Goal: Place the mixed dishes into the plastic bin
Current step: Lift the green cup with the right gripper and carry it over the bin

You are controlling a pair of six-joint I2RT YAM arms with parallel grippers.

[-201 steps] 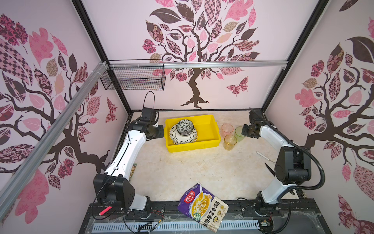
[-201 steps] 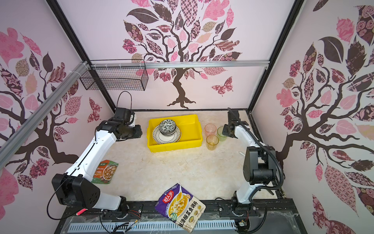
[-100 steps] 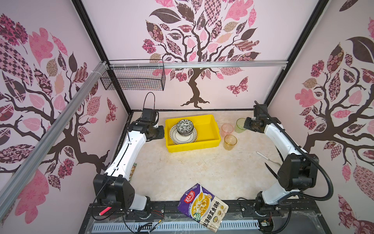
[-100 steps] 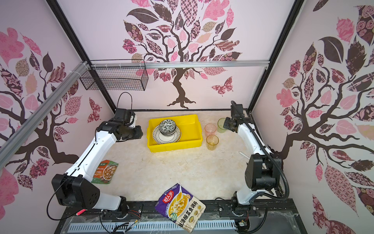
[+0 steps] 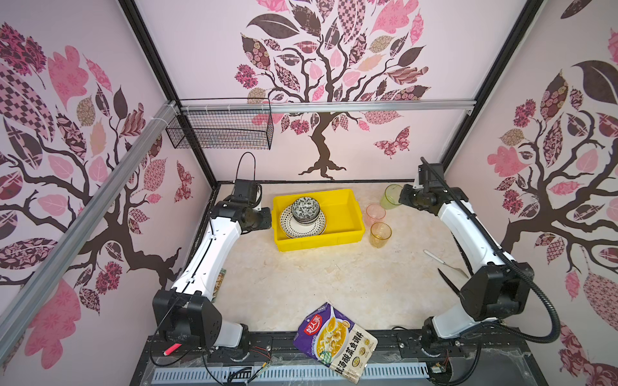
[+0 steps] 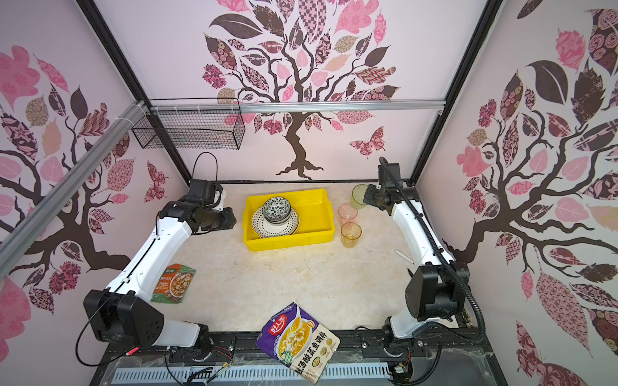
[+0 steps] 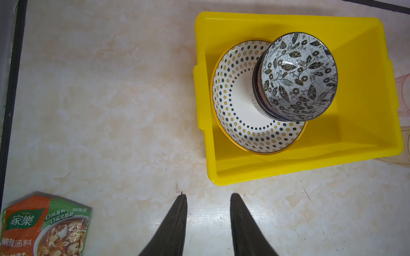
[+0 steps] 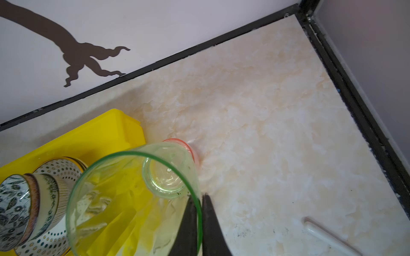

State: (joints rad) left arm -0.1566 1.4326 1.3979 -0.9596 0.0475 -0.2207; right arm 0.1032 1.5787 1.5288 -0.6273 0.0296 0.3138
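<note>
The yellow plastic bin (image 5: 317, 242) (image 6: 291, 242) (image 7: 310, 166) stands at the back middle of the table. In its left half lies a dotted, yellow-rimmed plate (image 5: 301, 230) (image 7: 235, 104) with a stack of patterned bowls (image 5: 305, 209) (image 7: 299, 77) on it. My right gripper (image 8: 199, 197) (image 5: 403, 197) is shut on the rim of a green tumbler (image 8: 133, 199) (image 5: 389, 196) (image 6: 358, 197), held tilted above the table right of the bin. A pink tumbler (image 5: 375, 214) and an amber tumbler (image 5: 380, 234) stand below it. My left gripper (image 7: 208, 197) (image 5: 266, 217) hovers open and empty left of the bin.
A purple food pouch (image 5: 336, 337) lies at the front edge. A green-orange seasoning packet (image 6: 174, 284) (image 7: 44, 228) lies beside the left arm. A white utensil (image 5: 433, 257) (image 8: 328, 237) rests near the right arm. A black wire basket (image 5: 220, 128) hangs on the back wall.
My right gripper has lifted the green tumbler off the table and carried it up and toward the back wall. The left arm has stayed still.
</note>
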